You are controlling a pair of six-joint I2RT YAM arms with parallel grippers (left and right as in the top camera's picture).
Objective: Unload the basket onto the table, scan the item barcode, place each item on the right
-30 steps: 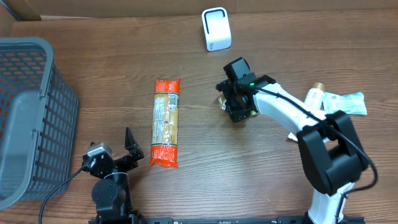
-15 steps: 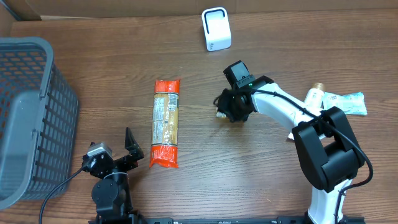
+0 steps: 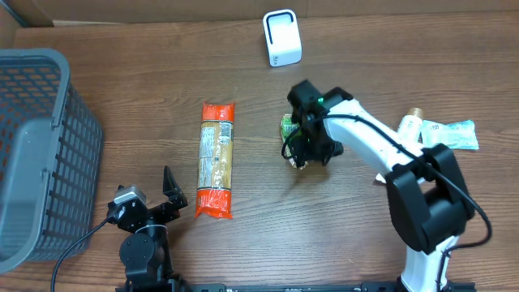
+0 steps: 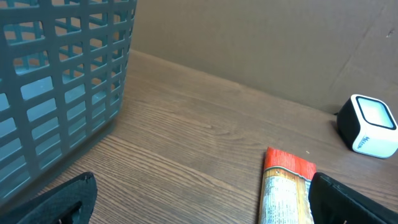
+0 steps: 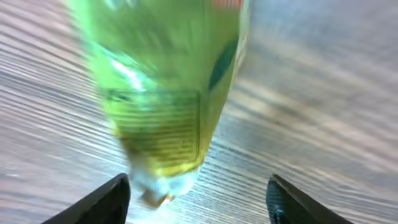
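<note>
Right gripper (image 5: 198, 180) is down over the small green packet (image 3: 287, 127), which lies flat near the middle of the desk (image 3: 357, 243), a little toward the far edge. On my right wrist feed the packet is blurred; its near end reaches in between the two fingers, which stand apart with bare wood showing on both sides, so I read the jaws as spread and gripping nothing. The white barcode scanner (image 3: 282, 38) stands upright at the far edge, well apart from the packet. Left gripper (image 4: 200, 186) sits low by the near edge, jaws wide and empty. An orange-ended pasta packet (image 3: 216, 160) lies lengthwise just beyond it. Grey basket (image 3: 49, 122) at the left edge. A bottle (image 3: 411, 126) and a teal packet (image 3: 452, 134) lie at the right edge.
</note>
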